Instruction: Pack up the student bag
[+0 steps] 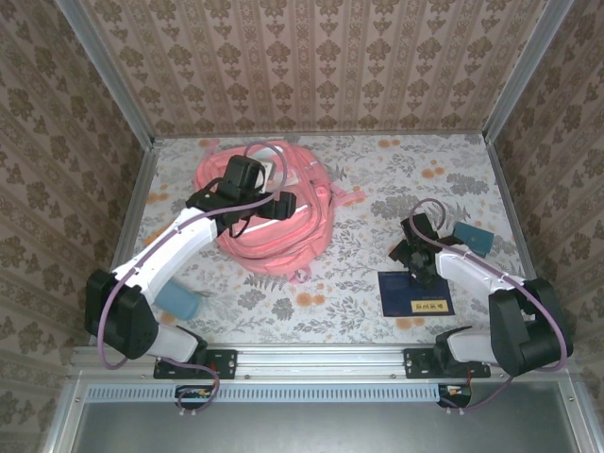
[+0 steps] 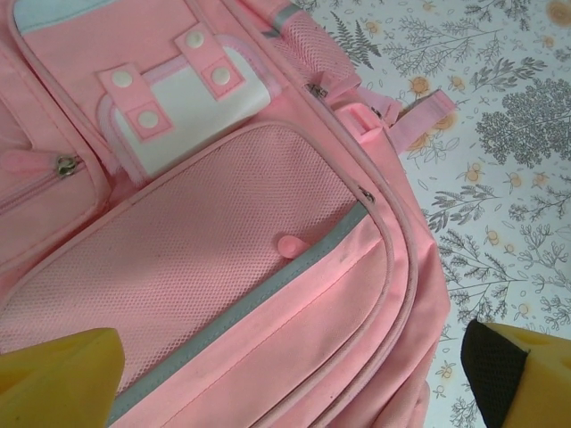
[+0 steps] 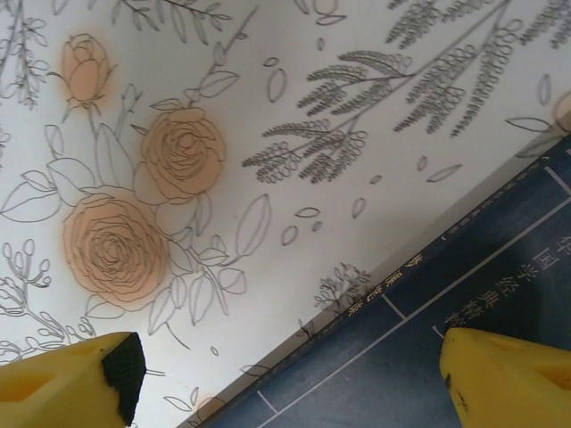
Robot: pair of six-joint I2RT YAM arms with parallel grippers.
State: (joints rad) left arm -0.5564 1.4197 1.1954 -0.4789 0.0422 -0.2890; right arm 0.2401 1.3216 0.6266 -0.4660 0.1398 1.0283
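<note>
You are holding your left pincer (image 2: 293,373) wide apart just above the student bag (image 1: 304,225), which is lying at the far left of the desk (image 1: 377,193). Your right pincer (image 3: 290,364) is also standing wide, hovering over the edge of a dark-blue booklet (image 1: 416,293) at the near right.

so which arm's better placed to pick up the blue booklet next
Right, probably: the right gripper hangs open just above the booklet's edge, while the left gripper is open over the student bag, farther from it.
</note>
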